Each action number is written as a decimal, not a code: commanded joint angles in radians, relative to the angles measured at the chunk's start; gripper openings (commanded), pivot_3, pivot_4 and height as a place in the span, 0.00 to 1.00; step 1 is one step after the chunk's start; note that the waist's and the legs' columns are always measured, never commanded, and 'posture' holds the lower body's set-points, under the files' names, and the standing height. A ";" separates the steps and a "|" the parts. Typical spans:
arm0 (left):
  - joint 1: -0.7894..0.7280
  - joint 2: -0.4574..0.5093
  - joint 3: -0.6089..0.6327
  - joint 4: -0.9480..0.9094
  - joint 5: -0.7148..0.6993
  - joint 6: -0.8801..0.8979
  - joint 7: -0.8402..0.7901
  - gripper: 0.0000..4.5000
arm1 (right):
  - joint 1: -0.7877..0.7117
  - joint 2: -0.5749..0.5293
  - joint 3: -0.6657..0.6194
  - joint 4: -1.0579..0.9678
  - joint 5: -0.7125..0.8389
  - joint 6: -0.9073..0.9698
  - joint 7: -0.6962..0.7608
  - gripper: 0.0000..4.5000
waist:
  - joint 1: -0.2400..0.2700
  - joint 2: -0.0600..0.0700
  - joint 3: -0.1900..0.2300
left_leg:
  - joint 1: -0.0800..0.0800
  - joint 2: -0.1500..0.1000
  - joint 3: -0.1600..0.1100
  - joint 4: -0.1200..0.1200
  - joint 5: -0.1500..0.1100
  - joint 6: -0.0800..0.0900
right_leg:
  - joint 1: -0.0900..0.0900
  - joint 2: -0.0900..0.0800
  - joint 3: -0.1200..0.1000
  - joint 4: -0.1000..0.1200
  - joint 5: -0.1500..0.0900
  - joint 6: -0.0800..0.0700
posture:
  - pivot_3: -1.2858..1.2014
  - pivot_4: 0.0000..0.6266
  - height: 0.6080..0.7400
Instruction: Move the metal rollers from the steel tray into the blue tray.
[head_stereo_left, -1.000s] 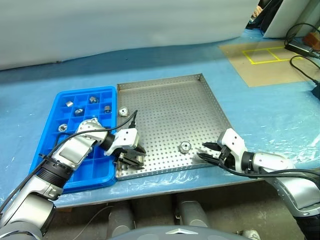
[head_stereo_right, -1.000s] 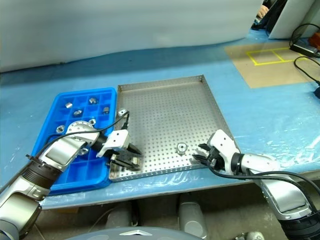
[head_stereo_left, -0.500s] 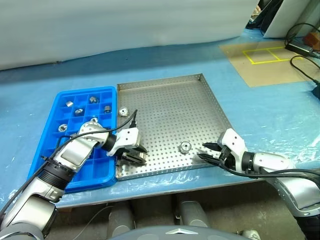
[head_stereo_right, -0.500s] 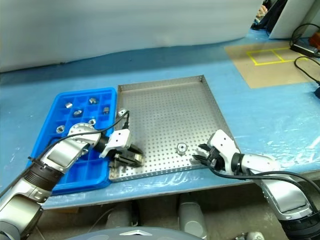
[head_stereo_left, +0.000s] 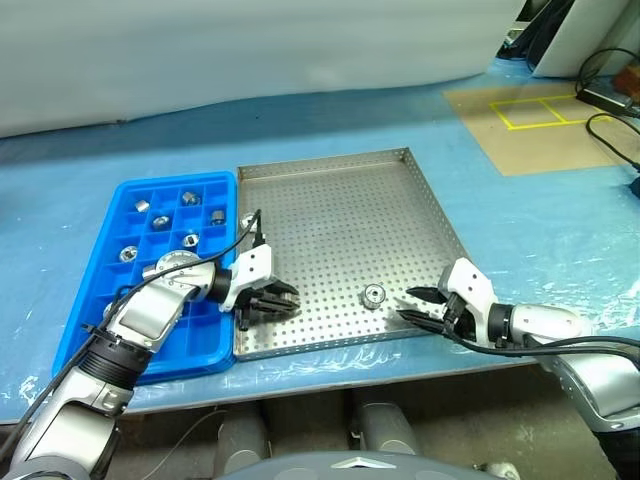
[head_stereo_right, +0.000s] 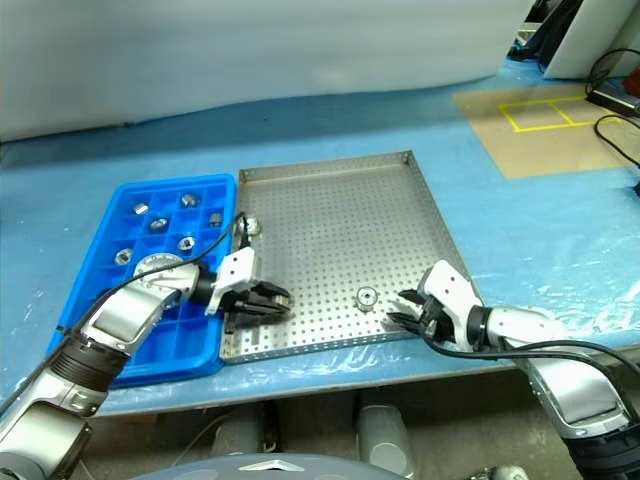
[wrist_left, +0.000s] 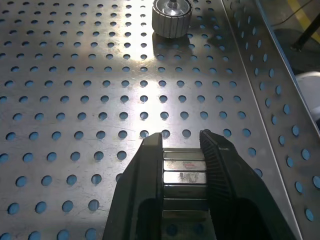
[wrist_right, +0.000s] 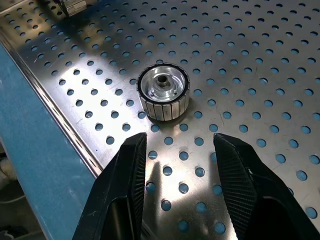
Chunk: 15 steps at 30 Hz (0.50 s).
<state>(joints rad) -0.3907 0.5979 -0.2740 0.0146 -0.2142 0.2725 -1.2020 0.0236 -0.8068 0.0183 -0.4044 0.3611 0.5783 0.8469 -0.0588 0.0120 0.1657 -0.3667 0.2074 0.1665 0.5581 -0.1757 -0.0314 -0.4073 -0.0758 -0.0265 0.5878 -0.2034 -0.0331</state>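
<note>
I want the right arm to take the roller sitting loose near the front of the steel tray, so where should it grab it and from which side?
Grip the roller across its ribbed side wall, coming from the steel tray's right side, where the right gripper already faces it with fingers open. It stands on end, hole up, so two opposite sides are free.

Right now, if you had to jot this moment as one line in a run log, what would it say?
left hand: shut on roller over steel tray | right hand: open, roller ahead | blue tray: several rollers in
</note>
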 joint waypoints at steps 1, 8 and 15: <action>-0.021 -0.014 0.090 -0.033 -0.084 0.003 0.007 0.17 | -0.073 0.004 -0.024 -0.006 0.063 0.033 0.037 0.48 | -0.001 0.000 0.000 | -0.001 0.000 0.000 0.001 0.000 0.000 | -0.001 0.000 0.000 0.000 0.000 0.000 | 0.40 0.24 1.00; -0.048 -0.047 0.218 -0.104 -0.178 -0.014 0.068 0.17 | -0.390 -0.042 -0.055 -0.118 0.291 0.280 0.096 0.48 | 0.014 0.000 0.001 | -0.002 0.000 0.000 0.004 0.000 0.001 | -0.002 0.000 0.001 0.002 0.002 -0.002 | 0.44 0.24 1.00; 0.026 -0.001 0.326 -0.243 -0.198 0.058 0.196 0.17 | -0.780 0.148 0.164 0.103 0.234 0.307 0.101 0.48 | 0.048 -0.001 0.001 | -0.002 0.001 0.001 0.003 0.000 0.000 | -0.005 0.000 0.002 0.005 0.002 -0.003 | 0.51 0.24 1.00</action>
<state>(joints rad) -0.3721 0.5818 0.0024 -0.1744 -0.3918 0.3207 -1.0335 -0.7226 -0.6670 0.1595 -0.3422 0.6152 0.9082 0.9327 -0.0106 0.0107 0.1668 -0.3720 0.2075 0.1680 0.5611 -0.1751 -0.0323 -0.4166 -0.0760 -0.0246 0.5949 -0.2017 -0.0360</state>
